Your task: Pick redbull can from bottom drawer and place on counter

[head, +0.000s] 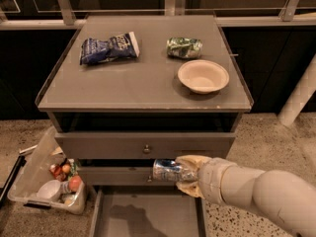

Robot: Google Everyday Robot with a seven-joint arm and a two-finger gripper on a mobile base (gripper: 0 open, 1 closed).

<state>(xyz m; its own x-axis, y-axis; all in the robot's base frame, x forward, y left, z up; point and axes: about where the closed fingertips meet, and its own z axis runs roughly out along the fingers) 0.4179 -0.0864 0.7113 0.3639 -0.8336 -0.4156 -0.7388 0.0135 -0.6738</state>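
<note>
My gripper (183, 174) is shut on the redbull can (168, 170), a slim silver and blue can held sideways in front of the lower drawer fronts, above the open bottom drawer (148, 214). The drawer's plain grey floor shows nothing in it but the arm's shadow. The counter (143, 78) is the broad grey slab above, higher than the can. My white arm comes in from the lower right.
On the counter lie a dark-blue snack bag (108, 47), a green-and-silver can (183, 47) and a beige bowl (203, 76). Two drawer fronts with knobs (146, 148) are shut. A clear bin of items (49, 181) stands on the floor at the left.
</note>
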